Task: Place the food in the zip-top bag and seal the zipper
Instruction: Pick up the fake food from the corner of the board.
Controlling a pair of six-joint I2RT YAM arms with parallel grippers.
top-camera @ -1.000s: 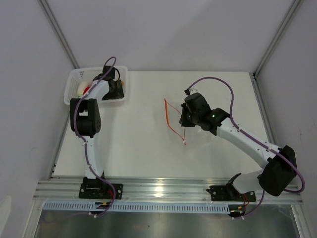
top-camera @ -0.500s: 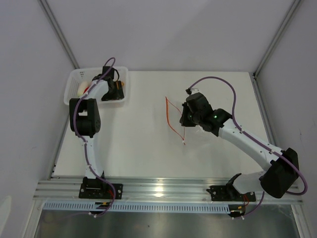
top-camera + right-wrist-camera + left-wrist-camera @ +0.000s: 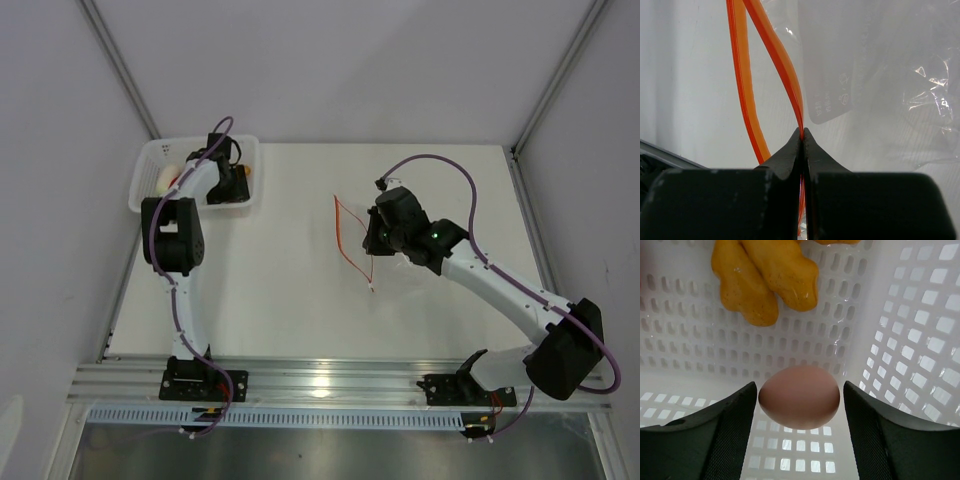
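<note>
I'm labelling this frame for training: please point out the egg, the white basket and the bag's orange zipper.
egg (image 3: 800, 397): left wrist view, middle of its shell.
white basket (image 3: 920, 340): left wrist view, right slotted wall.
zipper (image 3: 782, 65): right wrist view, right-hand strip above the gripper.

The zip-top bag (image 3: 880, 85) is clear, crinkly plastic and lies right of the middle of the worktop. Its zipper (image 3: 346, 240) is a thin orange-red strip; the two sides stand apart, so the mouth is open. The food lies at the far left corner: an orange-yellow long piece (image 3: 765, 277) with a knobby shape, and near it a smooth pinkish egg-shaped piece (image 3: 799, 396)
</note>
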